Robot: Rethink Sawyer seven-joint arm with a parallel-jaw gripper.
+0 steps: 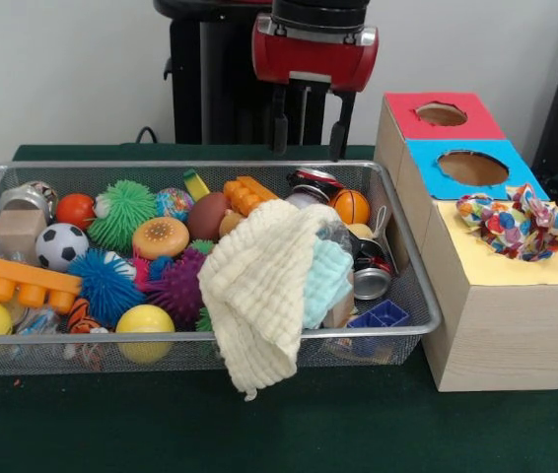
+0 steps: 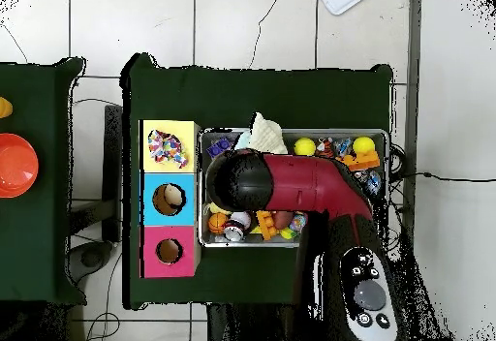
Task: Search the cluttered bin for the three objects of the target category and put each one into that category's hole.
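The wire mesh bin is full of toys, and it also shows in the overhead view. One dotted ruffled fabric piece lies on top of the yellow-topped wooden box, right of the bin. It shows in the overhead view too. No other dotted piece shows in the bin. My gripper hangs over the bin's far rim, open and empty, about level with the top of the clutter. In the overhead view the arm covers the gripper and much of the bin.
A cream cloth drapes over the bin's front rim, next to a light blue cloth. Spiky balls, a soccer ball, yellow balls and cans fill the bin. The blue-topped and red-topped boxes stand behind the yellow one.
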